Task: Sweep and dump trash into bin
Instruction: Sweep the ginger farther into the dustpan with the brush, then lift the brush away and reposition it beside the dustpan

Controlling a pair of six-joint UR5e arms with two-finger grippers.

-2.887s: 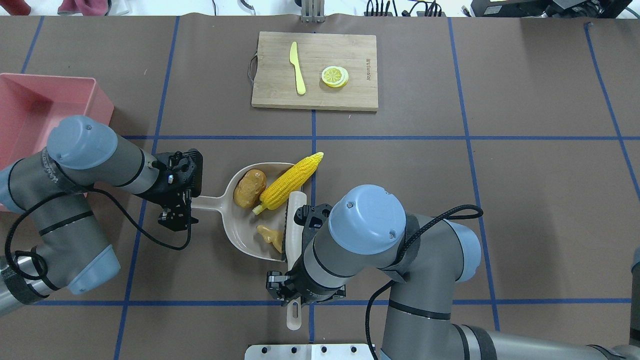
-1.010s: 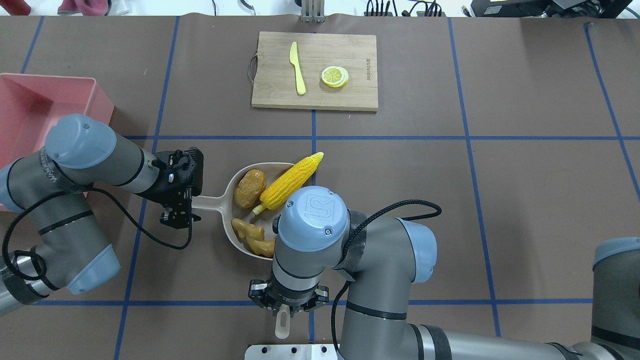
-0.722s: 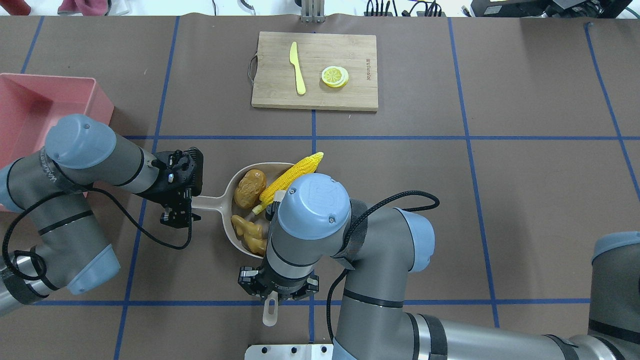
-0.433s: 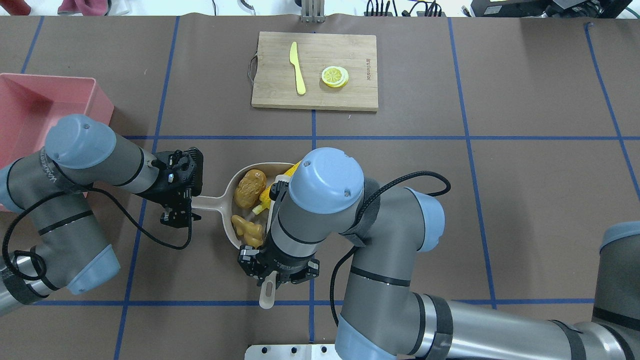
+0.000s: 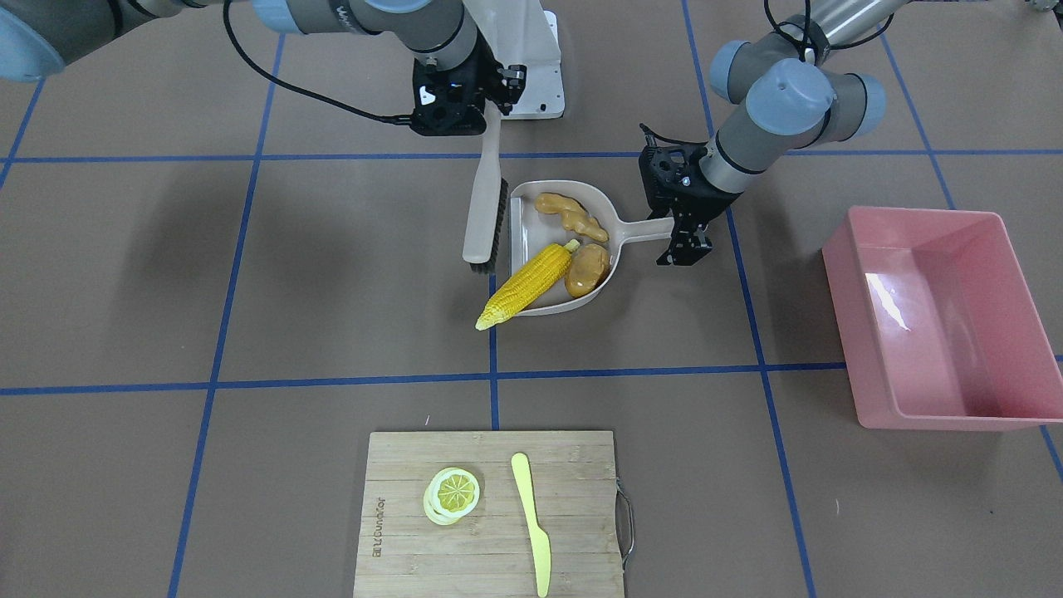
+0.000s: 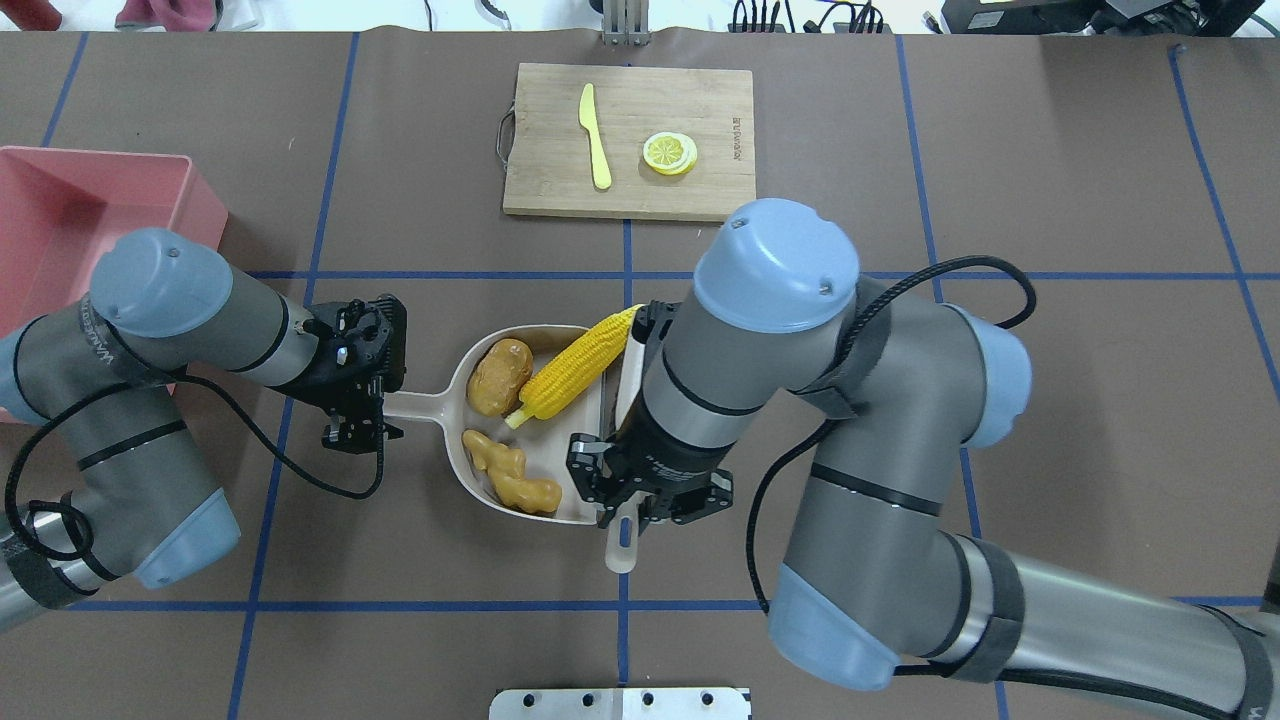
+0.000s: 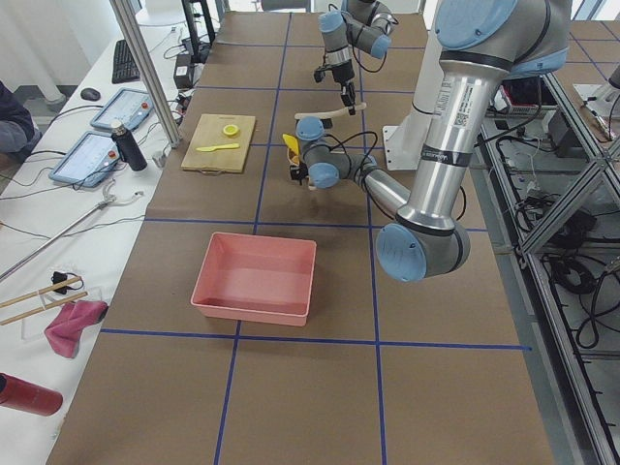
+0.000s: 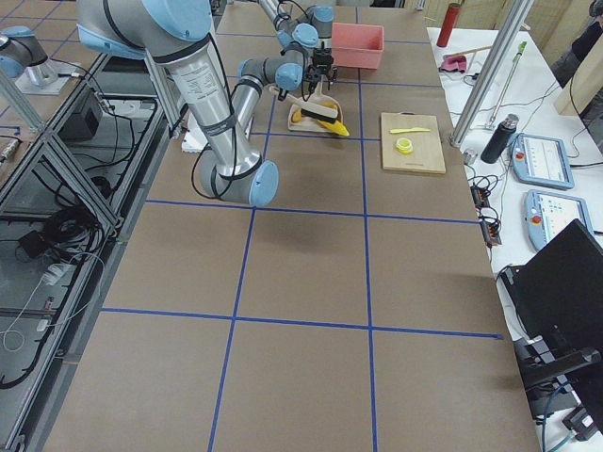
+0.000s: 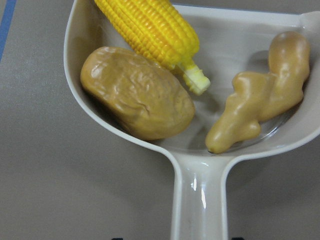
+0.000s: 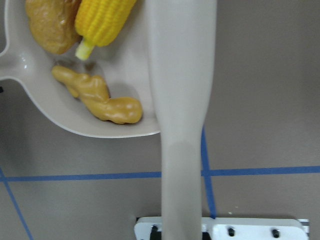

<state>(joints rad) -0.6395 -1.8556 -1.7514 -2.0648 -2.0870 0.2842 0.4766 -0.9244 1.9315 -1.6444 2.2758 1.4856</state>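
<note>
The beige dustpan [image 6: 578, 472] lies on the table and holds the trash: the brown potato [image 6: 499, 376], the tan ginger root [image 6: 512, 478] and the yellow corn cob [image 6: 575, 365]. The corn's tip sticks out past the pan's open edge [image 5: 490, 318]. My left gripper [image 6: 375, 405] is closing on the dustpan's handle [image 9: 200, 200]. My right gripper [image 6: 625, 500] is shut on the beige brush [image 5: 482, 208]. The brush is held above the pan's open edge, bristles down. The pink bin [image 6: 60, 220] stands at the far left, nothing in the part that shows.
A wooden cutting board [image 6: 630, 190] sits at the back centre with a yellow-green knife [image 6: 595, 135] and a lemon slice [image 6: 670, 153] on it. My right arm's elbow hangs over the table to the right of the dustpan.
The brush swung left across the pan and came back to its open edge. The ginger now lies deeper in the pan. My left gripper and the dustpan have stayed put.
</note>
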